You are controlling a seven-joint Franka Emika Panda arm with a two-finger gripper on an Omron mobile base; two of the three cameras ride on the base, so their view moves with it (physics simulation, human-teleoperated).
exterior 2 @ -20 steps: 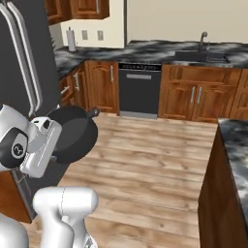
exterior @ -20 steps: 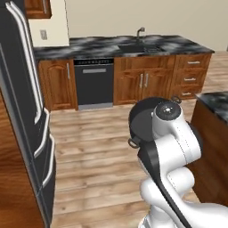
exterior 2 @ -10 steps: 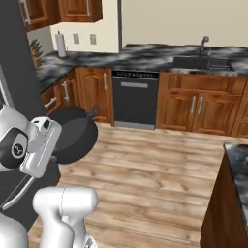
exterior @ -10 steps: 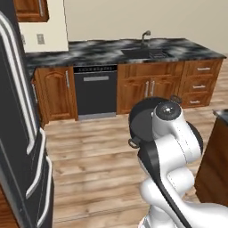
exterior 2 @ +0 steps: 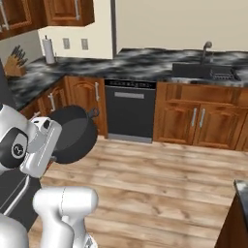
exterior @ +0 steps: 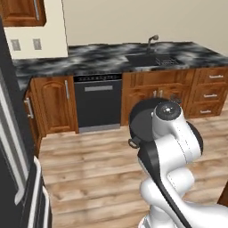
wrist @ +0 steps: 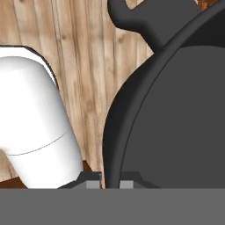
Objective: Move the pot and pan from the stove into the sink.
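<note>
My gripper (wrist: 110,183) is shut on the rim of the pot (wrist: 176,110), a round black pot carried tilted on its side in front of the arm. One small loop handle (wrist: 149,17) points away from the hand. The same pot (exterior: 141,119) peeks out from behind the white wrist, and it hangs over the wooden floor as the pot (exterior 2: 73,133) beside the gripper (exterior 2: 57,145). The sink (exterior: 149,60) with its slim faucet (exterior: 152,42) lies in the marbled countertop across the room, also seen as the sink (exterior 2: 196,71). The pan and the stove are out of view.
A black dishwasher (exterior: 98,101) and wooden cabinets (exterior 2: 198,121) stand under the countertop (exterior: 89,60). A dark fridge (exterior: 13,160) rises close on the left. A knife block (exterior 2: 13,67) and a paper towel roll (exterior 2: 48,51) sit on the side counter. Wooden floor (exterior 2: 160,184) lies between.
The whole scene has shifted in both base views: the base has moved straight forward, bringing the sink counter nearer. The pot stays held in the same pose against the arm.
</note>
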